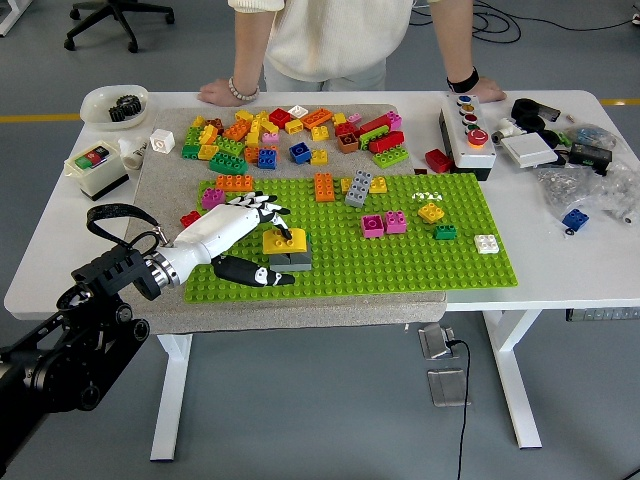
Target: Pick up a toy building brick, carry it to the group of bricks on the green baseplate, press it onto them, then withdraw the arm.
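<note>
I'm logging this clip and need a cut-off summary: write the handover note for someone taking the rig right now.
Left hand: fingers spread over the yellow brick, a fingertip on its top; a firm grasp cannot be told. Right hand: not in view.
The yellow brick sits on a grey brick on the green baseplate.
Loose bricks lie in a pile on the mat beyond the baseplate.
A person stands at the far side, both hands resting on the table edge.
Done, apparently: brick carried to the stack and set on it.
Left: confirm it is pressed home, then withdraw the left arm.
</note>
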Motion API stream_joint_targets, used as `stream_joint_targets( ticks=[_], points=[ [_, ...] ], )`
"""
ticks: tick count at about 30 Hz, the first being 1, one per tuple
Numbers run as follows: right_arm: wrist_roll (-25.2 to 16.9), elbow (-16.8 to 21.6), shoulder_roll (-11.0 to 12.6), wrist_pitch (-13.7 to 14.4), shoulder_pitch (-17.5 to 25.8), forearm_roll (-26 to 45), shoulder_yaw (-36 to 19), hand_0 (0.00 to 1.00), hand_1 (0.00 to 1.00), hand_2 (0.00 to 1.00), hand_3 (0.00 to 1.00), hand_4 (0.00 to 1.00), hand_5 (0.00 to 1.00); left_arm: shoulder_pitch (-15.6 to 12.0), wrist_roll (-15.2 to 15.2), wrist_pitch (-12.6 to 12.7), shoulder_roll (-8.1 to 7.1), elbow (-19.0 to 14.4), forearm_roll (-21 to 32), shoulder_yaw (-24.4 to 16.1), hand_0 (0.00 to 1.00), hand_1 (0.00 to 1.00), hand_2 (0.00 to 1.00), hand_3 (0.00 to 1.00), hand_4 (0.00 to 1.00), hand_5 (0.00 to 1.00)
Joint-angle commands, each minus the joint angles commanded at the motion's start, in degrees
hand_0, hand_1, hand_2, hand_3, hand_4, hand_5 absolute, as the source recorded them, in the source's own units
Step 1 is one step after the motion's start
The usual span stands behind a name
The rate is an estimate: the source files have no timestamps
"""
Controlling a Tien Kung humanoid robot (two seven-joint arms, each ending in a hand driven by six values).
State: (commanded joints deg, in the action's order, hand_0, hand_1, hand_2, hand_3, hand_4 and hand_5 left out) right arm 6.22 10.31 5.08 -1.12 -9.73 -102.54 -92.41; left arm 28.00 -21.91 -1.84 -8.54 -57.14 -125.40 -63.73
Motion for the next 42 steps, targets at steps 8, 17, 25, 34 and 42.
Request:
stream_joint_targets(
  ticks=[8, 17, 25, 34, 42],
  points=[
    [0.06, 0.0, 0.03, -0.01, 0.05, -0.07, -0.1, 0.741, 0.633, 0.674, 0.616, 0.823, 0.521, 0.45, -0.09, 0.53, 0.05, 0.77, 0.24, 0.41, 0.998, 0.994, 0.878, 0.593, 0.998, 0.609],
    [0.03, 0.0, -0.07, 0.03, -0.02, 0.03, 0.09, 0.743, 0.634, 0.674, 0.617, 0.824, 0.521, 1.47, -0.11, 0.9, 0.13, 1.95, 0.17, 1.26, 0.998, 0.992, 0.877, 0.594, 0.998, 0.604],
    [0.07, 0.0, -0.08, -0.01, 0.15, -0.1, 0.04, 0.741, 0.633, 0.674, 0.617, 0.824, 0.521, 1.75, -0.14, 0.94, 0.08, 2.72, 0.04, 1.95, 0.998, 0.993, 0.875, 0.593, 0.998, 0.601],
    [0.01, 0.0, -0.09, 0.01, 0.1, -0.09, 0.14, 0.742, 0.633, 0.674, 0.617, 0.824, 0.521, 1.48, -0.01, 0.64, 0.22, 2.37, -0.34, 1.56, 0.998, 0.992, 0.876, 0.592, 0.998, 0.597],
    [0.06, 0.0, -0.08, 0.03, 0.11, -0.12, 0.07, 0.742, 0.633, 0.674, 0.617, 0.824, 0.521, 1.03, 0.59, 0.1, 0.48, 1.07, -0.92, 0.14, 0.998, 0.994, 0.875, 0.592, 0.998, 0.596]
  ],
)
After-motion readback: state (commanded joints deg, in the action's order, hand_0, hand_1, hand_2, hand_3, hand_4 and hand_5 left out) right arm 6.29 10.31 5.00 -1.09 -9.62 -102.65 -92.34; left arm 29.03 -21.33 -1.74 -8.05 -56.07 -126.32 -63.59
